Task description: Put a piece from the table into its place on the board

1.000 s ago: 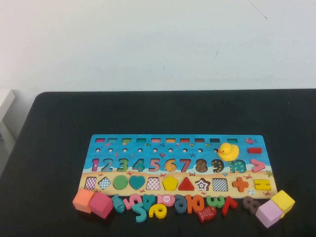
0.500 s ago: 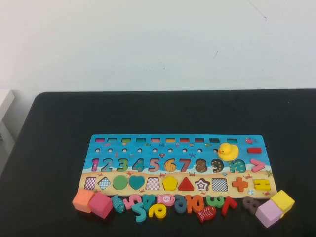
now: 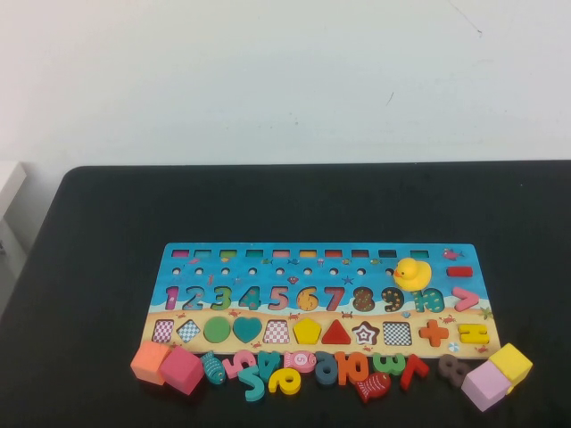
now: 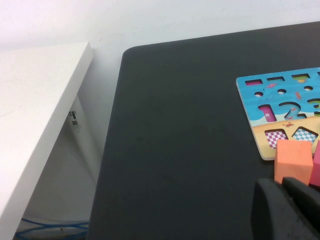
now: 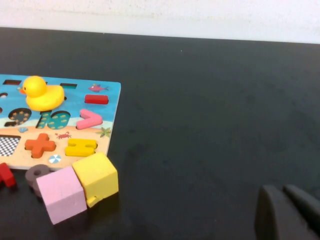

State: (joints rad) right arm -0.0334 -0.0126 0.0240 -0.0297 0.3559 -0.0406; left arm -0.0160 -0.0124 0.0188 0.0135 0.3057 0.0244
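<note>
The yellow pentagon piece sits in its slot in the sandy strip of the board, between a checkered square slot and a red triangle. The board lies flat on the black tabletop.

The left gripper shows only in its own wrist view, as dark fingers pressed together above the bare tabletop. Just beyond the fingers stands an orange cube, touching the near corner of the board.

The right gripper likewise shows only in its wrist view, its fingers together over bare tabletop. Well off to one side of them stand a yellow cube and a lilac cube, touching each other, just off the end of the board. A yellow rubber duck stands on that end of the board, farther from the fingers than the cubes.

Loose coloured numbers lie in a row along the board's near edge, between the cube pairs.
</note>
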